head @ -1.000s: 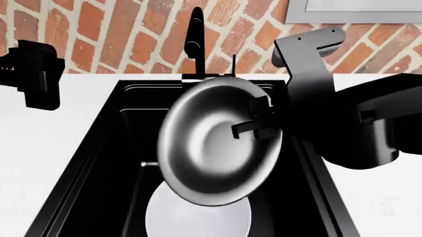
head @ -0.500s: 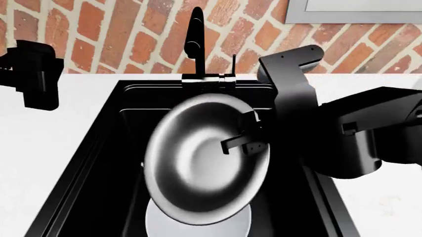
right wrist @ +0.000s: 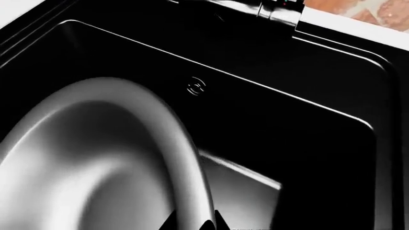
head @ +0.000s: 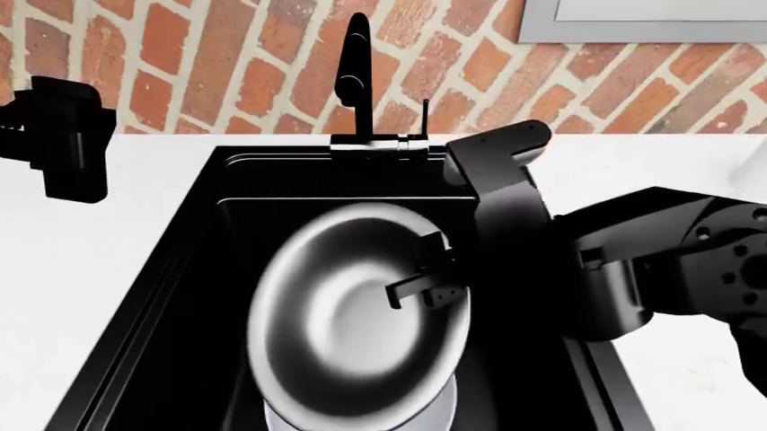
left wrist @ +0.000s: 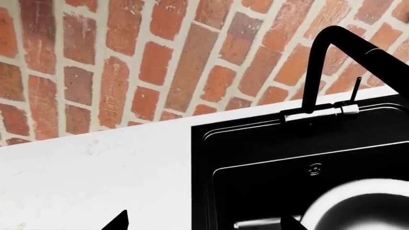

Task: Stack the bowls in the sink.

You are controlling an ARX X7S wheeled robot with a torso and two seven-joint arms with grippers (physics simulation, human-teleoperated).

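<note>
My right tool [head: 419, 287] pinches the silver-grey bowl [head: 348, 332] at its rim on the right-hand side; one finger lies over the shiny interior, and the other, I judge, sits behind the rim, out of sight. The bowl hangs inside the sink [head: 180, 296], over the near half of the basin.

Governing relation: the white bowl [head: 282, 417] lies directly below and slightly nearer to me than the held bowl. Only a thin crescent of its rim shows beneath the silver-grey bowl's lower edge at the bottom of the head view. I cannot tell whether the two rims touch.

Orientation of the held bowl: it is tilted, not level. Its opening faces up and toward me, its far edge is raised, and its near edge dips toward the white bowl. It appears as an oval with the long axis running near to far and leaning slightly right at the far end. The right wrist view confirms the rim [right wrist: 185, 158] curving away from the grip, with the sink's back wall beyond.

Next move, as I judge it: lower and level the silver-grey bowl until its opening faces straight up, centred over the white bowl, then release.

My left tool [head: 60, 135] hangs over the desk [head: 96, 269] left of the sink, well apart from both bowls. The right arm is nearer. Its fingers appear spread in the left wrist view, holding nothing.
</note>
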